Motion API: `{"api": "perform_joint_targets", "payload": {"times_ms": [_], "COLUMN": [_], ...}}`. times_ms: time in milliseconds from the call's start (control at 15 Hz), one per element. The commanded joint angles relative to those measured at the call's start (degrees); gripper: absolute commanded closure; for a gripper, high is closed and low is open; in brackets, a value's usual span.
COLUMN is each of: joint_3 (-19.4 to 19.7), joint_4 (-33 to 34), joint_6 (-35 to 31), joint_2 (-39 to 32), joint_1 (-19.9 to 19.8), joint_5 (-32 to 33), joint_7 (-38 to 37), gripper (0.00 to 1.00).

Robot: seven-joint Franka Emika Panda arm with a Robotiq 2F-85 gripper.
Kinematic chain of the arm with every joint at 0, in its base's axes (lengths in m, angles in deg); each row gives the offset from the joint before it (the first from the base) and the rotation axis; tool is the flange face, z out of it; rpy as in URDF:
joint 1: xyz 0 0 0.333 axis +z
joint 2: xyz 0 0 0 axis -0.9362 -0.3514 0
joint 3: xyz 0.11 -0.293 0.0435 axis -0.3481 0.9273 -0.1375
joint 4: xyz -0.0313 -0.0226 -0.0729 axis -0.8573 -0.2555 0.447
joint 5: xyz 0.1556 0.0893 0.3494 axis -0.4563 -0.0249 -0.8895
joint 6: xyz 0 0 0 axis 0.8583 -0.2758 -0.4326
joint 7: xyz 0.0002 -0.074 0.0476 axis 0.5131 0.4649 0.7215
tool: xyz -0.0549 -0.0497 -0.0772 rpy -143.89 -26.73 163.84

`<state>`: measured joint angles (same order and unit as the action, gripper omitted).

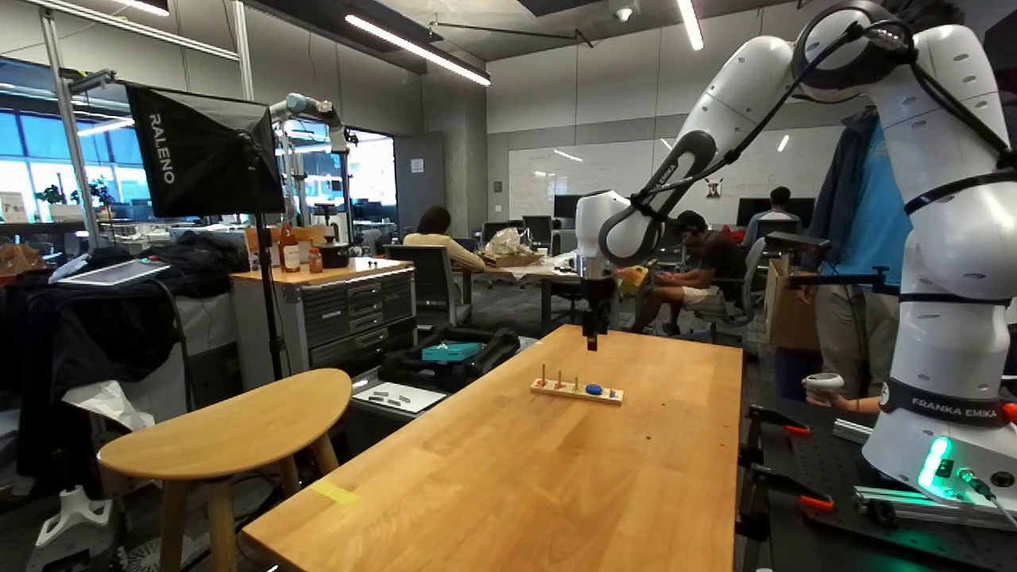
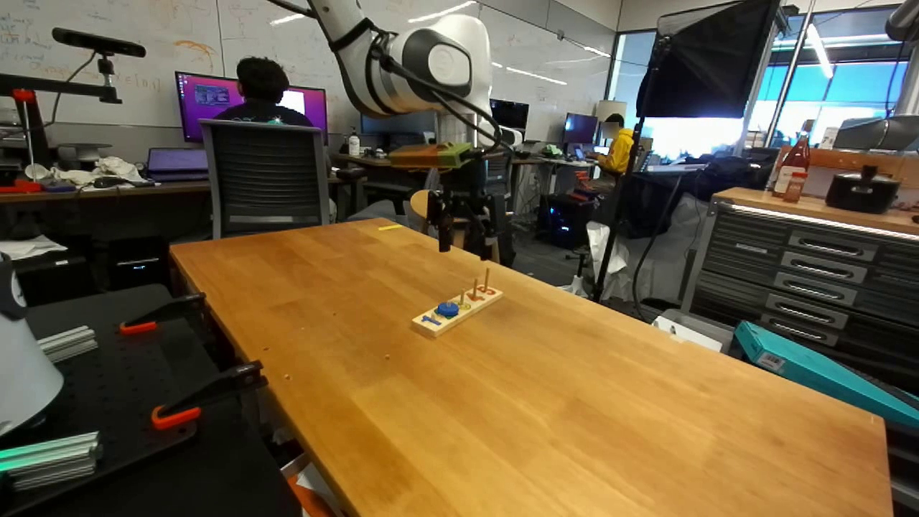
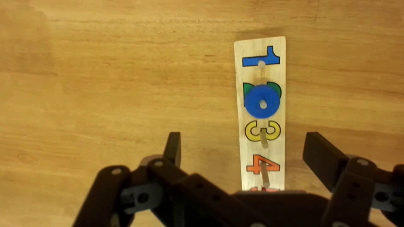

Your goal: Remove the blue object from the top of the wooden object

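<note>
The blue object is a small round disc (image 3: 255, 110) sitting on a peg of the wooden object. It shows in both exterior views (image 1: 593, 389) (image 2: 447, 309). The wooden object is a light-tan strip (image 3: 251, 148) with printed coloured numbers and upright pegs, flat on the table (image 1: 576, 395) (image 2: 465, 316). The disc partly covers the green 2. My gripper (image 3: 243, 135) is open and empty, its fingers spread wide to either side of the strip in the wrist view. In both exterior views the gripper (image 1: 593, 345) (image 2: 467, 251) hangs above the table, apart from the strip. The strip's 5 end is hidden behind the gripper in the wrist view.
The strip lies on a long wooden table (image 1: 636, 485). Its bare pegs stand upright, tallest at the 5 end. Clamps (image 2: 176, 416) with orange tips grip the table edge on the robot base's side. A wooden stool (image 1: 230, 425) and a drawer cabinet (image 2: 782, 266) stand beyond the opposite edge.
</note>
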<state>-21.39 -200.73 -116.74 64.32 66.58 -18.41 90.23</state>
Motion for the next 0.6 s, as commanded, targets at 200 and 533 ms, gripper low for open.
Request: {"api": "perform_joint_targets", "payload": {"times_ms": [200, 533], "joint_3": [1.4, 0.7], "joint_4": [0.9, 1.2], "joint_6": [-3.5, -4.8], "joint_2": [-7.6, -11.2], "joint_1": [1.0, 1.5], "joint_5": [1.4, 0.0], "joint_7": [-3.3, -3.8], "gripper": [0.0, 0.0]}}
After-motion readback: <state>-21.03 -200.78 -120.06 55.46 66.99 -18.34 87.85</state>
